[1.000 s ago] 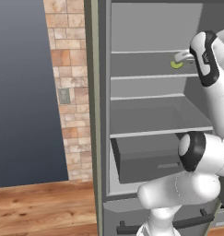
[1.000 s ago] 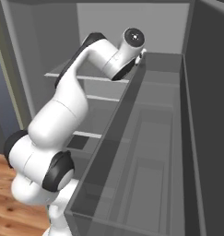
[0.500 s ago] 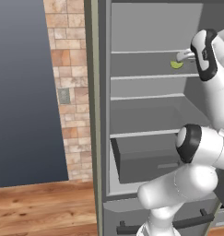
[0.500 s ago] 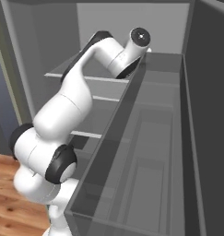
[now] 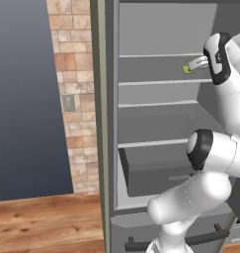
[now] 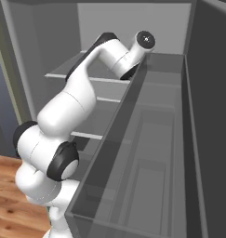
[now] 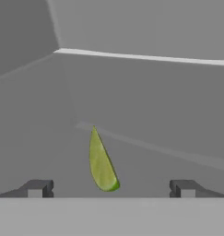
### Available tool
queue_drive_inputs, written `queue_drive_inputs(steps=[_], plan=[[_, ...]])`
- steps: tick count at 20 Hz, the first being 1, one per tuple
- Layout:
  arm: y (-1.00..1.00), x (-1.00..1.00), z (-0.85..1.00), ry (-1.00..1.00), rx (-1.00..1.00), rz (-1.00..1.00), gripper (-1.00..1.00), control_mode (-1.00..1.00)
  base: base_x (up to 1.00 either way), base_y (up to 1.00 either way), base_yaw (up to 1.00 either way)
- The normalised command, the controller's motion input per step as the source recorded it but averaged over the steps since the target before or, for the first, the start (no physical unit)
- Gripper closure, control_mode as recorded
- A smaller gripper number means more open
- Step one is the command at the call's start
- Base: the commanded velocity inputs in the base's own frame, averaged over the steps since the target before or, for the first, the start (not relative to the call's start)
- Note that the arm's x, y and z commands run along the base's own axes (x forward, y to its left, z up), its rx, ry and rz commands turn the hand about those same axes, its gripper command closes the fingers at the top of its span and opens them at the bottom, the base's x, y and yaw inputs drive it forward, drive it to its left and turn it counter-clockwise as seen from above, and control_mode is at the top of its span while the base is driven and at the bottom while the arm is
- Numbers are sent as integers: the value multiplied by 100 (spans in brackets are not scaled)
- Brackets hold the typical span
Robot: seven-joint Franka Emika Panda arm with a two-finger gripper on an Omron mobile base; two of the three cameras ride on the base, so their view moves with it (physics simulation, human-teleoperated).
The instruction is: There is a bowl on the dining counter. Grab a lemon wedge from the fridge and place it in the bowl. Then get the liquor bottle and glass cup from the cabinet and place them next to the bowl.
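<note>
Little has moved: gripper holds its place inside the fridge, elbow shifted slightly. Fingers spread wide, empty. Lemon wedge lies on the upper shelf, between the tips. Closing on it looks like the next step.

One lemon wedge, one fridge, one drawer, four shelves.

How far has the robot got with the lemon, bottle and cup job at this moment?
Done: the fridge stands open and the arm reaches onto an upper shelf. In hand: the open gripper straddles the lemon wedge lying on the shelf, not yet gripped. Left: closing on the wedge, carrying it to the bowl, then fetching the liquor bottle and glass cup.
</note>
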Motion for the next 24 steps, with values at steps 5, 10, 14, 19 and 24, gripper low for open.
queue_drive_inputs(steps=[5, 10, 14, 19, 24], plan=[[0, 0, -29, 0, -8, 12, -100, -100, 0, 0, 0], [0, 0, 0, -1, -1, 6, -100, -100, 0, 0, 0], [0, 3, 0, 0, 0, 3, -100, -100, 0, 0, 0], [0, 4, 0, 0, 0, 2, -100, -100, 0, 0, 0], [0, 10, 0, 0, 0, 2, -100, -100, 0, 0, 0]])
